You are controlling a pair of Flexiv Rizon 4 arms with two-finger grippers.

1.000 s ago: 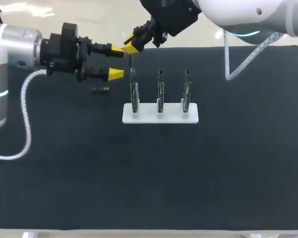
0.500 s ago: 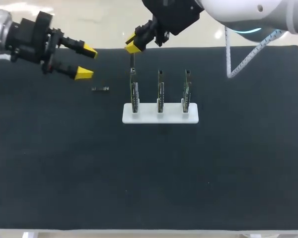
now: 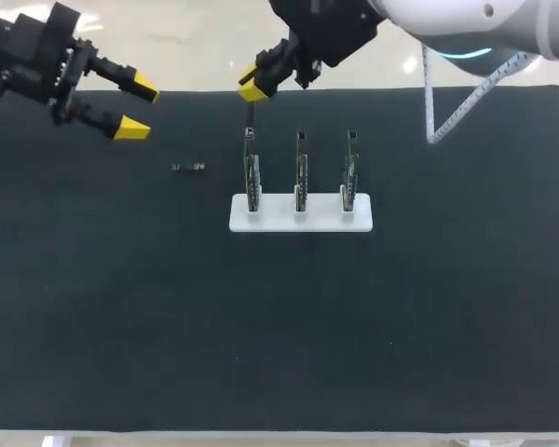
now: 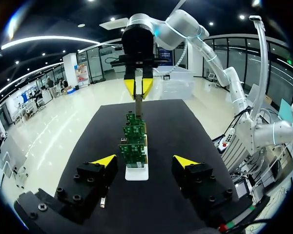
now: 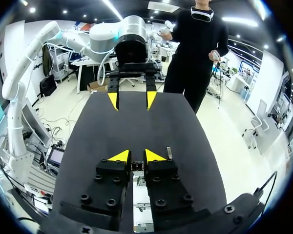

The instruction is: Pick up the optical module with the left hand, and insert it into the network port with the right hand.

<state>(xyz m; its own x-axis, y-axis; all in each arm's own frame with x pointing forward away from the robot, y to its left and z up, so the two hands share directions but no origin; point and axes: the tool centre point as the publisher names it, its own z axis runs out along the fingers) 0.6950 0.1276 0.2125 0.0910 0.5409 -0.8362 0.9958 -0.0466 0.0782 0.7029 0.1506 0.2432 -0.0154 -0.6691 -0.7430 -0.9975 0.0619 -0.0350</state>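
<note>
Left gripper [image 3: 138,109]: wide open, empty, at the worktop's [image 3: 261,326] 10 o'clock corner. Right gripper [image 3: 252,84]: narrow, clamping the optical module [image 3: 249,115] upright just above the leftmost circuit board [image 3: 251,177]. A second module [image 3: 188,168] lies at that board's 9 o'clock.

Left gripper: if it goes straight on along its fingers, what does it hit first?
Probably the nearest circuit board on the white rack. In the left wrist view it sits dead ahead, centred in front of the open left gripper. Height is hard to judge, so the gripper might pass over it.
</note>
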